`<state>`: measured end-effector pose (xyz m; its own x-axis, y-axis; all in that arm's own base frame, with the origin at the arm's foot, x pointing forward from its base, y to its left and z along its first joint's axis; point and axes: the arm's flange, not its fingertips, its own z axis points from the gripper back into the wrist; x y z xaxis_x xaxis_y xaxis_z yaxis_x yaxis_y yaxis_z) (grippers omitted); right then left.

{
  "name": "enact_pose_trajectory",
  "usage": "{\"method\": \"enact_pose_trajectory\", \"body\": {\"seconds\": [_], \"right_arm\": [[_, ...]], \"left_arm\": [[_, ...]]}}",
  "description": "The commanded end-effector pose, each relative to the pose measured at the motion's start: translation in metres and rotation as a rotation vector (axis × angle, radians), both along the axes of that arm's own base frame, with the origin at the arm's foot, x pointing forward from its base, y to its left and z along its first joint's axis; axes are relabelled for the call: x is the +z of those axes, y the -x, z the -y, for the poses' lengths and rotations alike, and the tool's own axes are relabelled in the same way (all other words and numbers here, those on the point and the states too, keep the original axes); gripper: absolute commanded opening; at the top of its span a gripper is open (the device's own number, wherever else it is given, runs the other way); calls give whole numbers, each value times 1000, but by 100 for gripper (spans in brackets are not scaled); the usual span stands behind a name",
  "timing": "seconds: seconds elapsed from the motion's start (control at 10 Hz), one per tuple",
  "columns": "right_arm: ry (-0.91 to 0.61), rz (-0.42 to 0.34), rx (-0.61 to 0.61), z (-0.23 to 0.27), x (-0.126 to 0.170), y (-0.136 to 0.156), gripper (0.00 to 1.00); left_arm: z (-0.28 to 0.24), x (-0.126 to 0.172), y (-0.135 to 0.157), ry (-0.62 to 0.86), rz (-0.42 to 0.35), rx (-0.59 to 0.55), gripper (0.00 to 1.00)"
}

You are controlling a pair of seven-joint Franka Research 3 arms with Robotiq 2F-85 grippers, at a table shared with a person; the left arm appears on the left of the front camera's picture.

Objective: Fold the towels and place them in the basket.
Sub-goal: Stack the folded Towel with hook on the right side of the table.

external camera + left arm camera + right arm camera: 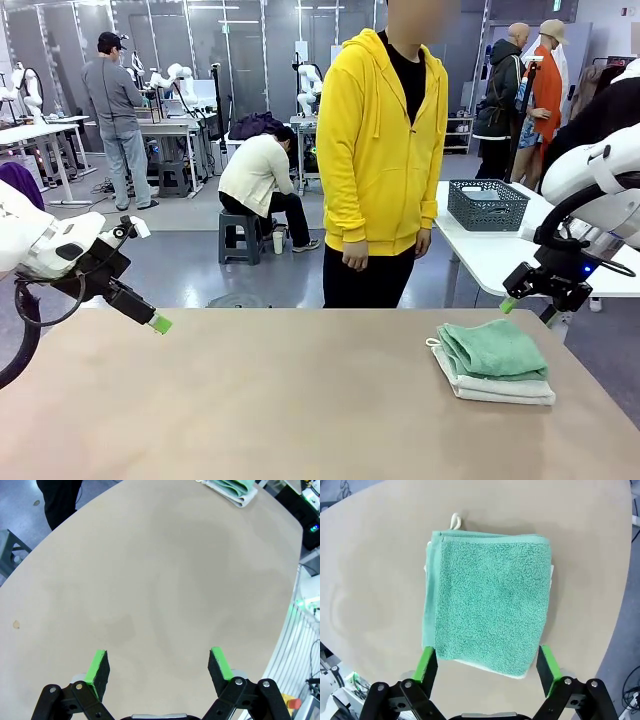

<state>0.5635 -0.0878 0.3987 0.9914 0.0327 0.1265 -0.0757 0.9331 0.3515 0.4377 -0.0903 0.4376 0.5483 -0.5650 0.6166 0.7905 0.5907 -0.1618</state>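
A folded green towel point(493, 349) lies on top of a folded pale grey-white towel point(497, 388) at the right side of the brown table point(280, 400). In the right wrist view the green towel point(489, 599) lies just beyond my open right gripper point(487, 662), with the pale towel's white loop at the far edge. The right gripper point(508, 303) hovers above the stack's far right. My left gripper point(160, 323) hangs open over the table's left edge, with nothing between its fingers point(98, 667). The dark mesh basket point(487, 204) stands on a white table behind, to the right.
A person in a yellow hoodie point(383, 150) stands at the far side of the table, hands down. The white table point(490, 250) with the basket is beyond the right corner. The towel stack point(231, 489) is far across the table in the left wrist view.
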Motion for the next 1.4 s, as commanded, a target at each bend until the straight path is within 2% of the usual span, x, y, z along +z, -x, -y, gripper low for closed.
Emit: {"method": "enact_pose_trajectory", "body": {"seconds": [0.0,1.1,1.2,1.3], "right_arm": [[-13,2,13,1,0,-2,100],[0,0,0,0,0,0,100],[22,119,111,-13,23,16,100],[51,242,206,-26,47,40,100]], "left_arm": [[-1,2,-3,-7,-3,-23,100],[-1,2,-3,-7,-3,-23,100],[0,0,0,0,0,0,100],[-10,18,0,77,-35,-32,100]]}}
